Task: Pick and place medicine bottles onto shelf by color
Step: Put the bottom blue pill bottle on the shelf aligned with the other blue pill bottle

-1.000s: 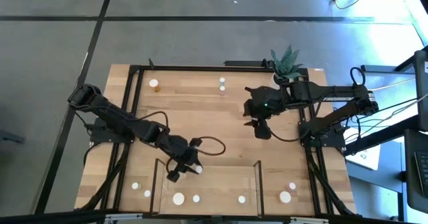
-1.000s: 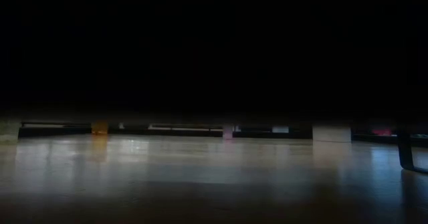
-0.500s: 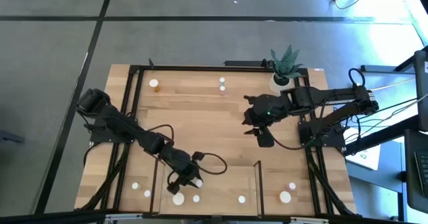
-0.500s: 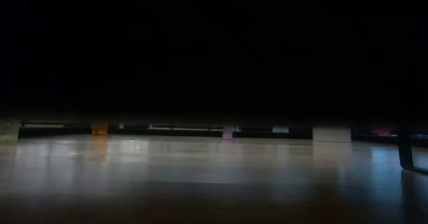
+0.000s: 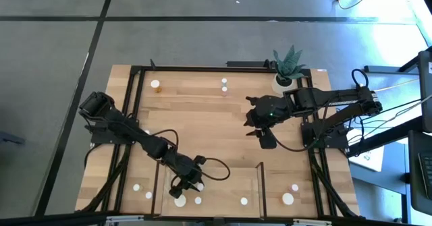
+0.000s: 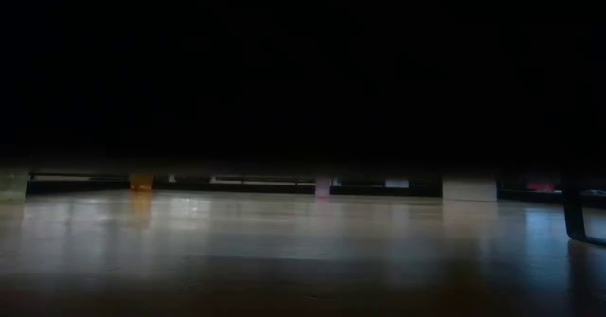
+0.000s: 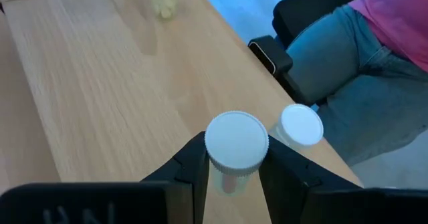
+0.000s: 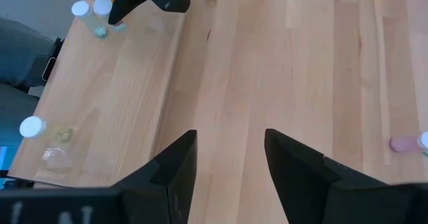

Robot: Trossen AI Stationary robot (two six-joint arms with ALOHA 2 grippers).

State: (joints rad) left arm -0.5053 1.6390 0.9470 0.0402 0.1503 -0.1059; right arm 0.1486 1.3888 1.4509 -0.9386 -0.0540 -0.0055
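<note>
- While the left gripper (image 7: 231,174) hung over the near left part of the rectangular light-wood shelf (image 5: 223,189), its fingers (image 7: 192,164) were clamped on a small round white-capped bottle (image 7: 235,142) with a pale pinkish body.
- Just beside that held bottle stood a second white-capped bottle (image 7: 300,126), close to the shelf's near edge; from above, a wider white cap (image 5: 179,200) and a small one (image 5: 198,200) lay by the left gripper (image 5: 191,185).
- On the shelf's board, between its thin dark frame bars, another small white cap (image 5: 244,201) stood further right.
- Off the shelf on the wooden tabletop (image 5: 202,118), two small white caps (image 5: 137,187) sat at the near left, a wide one (image 5: 288,198) with a small one at the near right, and an amber-bodied bottle (image 5: 155,84) and a pinkish one (image 5: 224,84) at the far edge.
- Beside the far right corner stood a white pot with a spiky green plant (image 5: 289,63).
- Over the tabletop's middle right, the right gripper (image 5: 264,139) waited with its fingers (image 8: 175,162) apart and nothing between them.
- The left wrist view showed a seated person's jeans (image 7: 361,70) and pink top beyond the shelf edge.
- The low view was mostly dark, showing only the glossy wood surface (image 6: 284,241) and faint bottle shapes at its far edge.
</note>
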